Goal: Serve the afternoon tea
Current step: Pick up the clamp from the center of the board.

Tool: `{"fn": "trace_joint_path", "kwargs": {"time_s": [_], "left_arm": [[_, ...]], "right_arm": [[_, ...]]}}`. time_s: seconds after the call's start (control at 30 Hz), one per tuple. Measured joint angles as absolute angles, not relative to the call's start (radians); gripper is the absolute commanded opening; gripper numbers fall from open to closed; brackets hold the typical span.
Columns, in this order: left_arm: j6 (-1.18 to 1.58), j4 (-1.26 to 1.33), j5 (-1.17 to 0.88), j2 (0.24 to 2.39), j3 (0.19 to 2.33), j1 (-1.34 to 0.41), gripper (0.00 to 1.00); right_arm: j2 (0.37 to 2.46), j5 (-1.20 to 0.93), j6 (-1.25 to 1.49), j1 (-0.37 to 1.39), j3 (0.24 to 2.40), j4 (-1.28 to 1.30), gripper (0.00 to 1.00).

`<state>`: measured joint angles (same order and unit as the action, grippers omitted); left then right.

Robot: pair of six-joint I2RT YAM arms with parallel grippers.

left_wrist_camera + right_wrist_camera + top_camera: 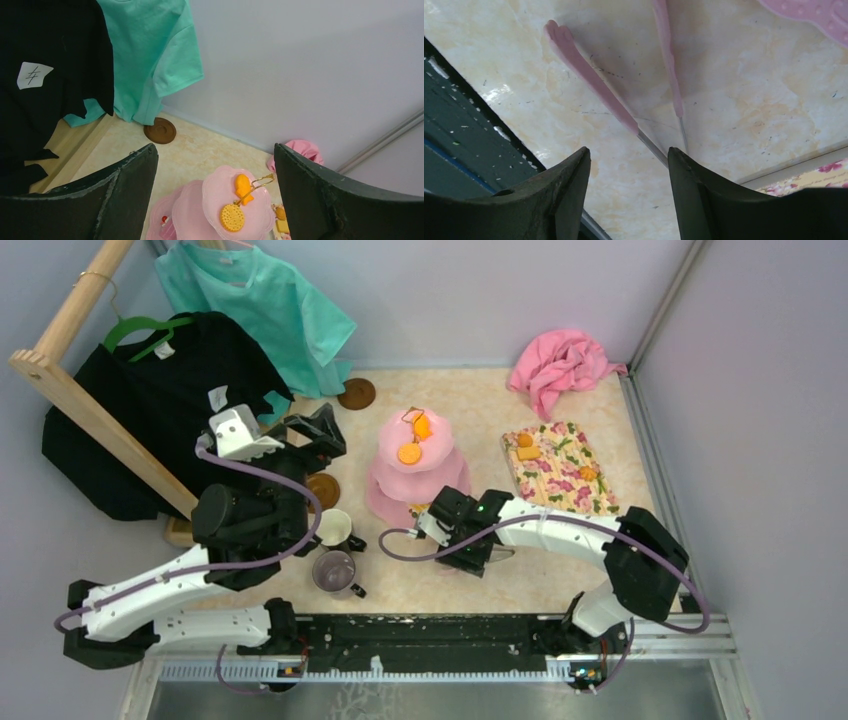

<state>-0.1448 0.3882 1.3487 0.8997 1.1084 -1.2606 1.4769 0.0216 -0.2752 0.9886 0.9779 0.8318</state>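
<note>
The pink three-tier cake stand (385,500) stands mid-table, with a round cookie (409,453) and an orange fish snack (424,427) on its top tier beside the gold loop (257,182). A small pink cake (167,227) sits on a lower tier. My left gripper (322,433) hovers open and empty, left of the stand and above it (215,150). A white mug (334,528) and a grey-purple mug (335,570) stand near the front. One brown saucer (356,393) lies at the back, another (322,490) by the white mug. My right gripper (628,155) is open just over the table beside two pink-handled utensils (589,75).
A floral mat (565,485) at the right carries small orange and yellow snacks (527,452). A pink cloth (560,365) lies in the back right corner. A wooden rail (90,410) with a black shirt (130,430) and a teal shirt (270,310) crowds the left.
</note>
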Motion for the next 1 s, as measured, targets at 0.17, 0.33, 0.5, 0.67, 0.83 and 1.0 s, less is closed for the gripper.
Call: {"fn": "trace_joint_path", "kwargs": {"time_s": [0.17,0.33,0.5,0.67,0.83,1.0], "left_arm": [[-0.159,0.414,1.36,0.873,1.092,-1.26,0.91],[-0.159,0.427,1.362,0.861,1.087,-1.259,0.91],[-0.159,0.428,1.362,0.861,1.084,-1.259,0.9],[-0.159,0.428,1.361,0.855,1.084,-1.259,0.9],[-0.162,0.43,1.361,0.849,1.084,-1.259,0.9],[-0.173,0.434,1.361,0.845,1.084,-1.258,0.9]], "right_arm": [[1.484,0.071,-0.3,0.991,0.955,0.805,0.64],[1.497,0.137,-0.316,0.991,0.948,0.759,0.65],[1.525,0.176,-0.323,0.991,0.925,0.719,0.67],[1.528,0.189,-0.326,0.991,0.896,0.691,0.67],[1.537,0.186,-0.329,0.991,0.888,0.665,0.67],[1.543,0.163,-0.329,0.989,0.857,0.633,0.64]]}}
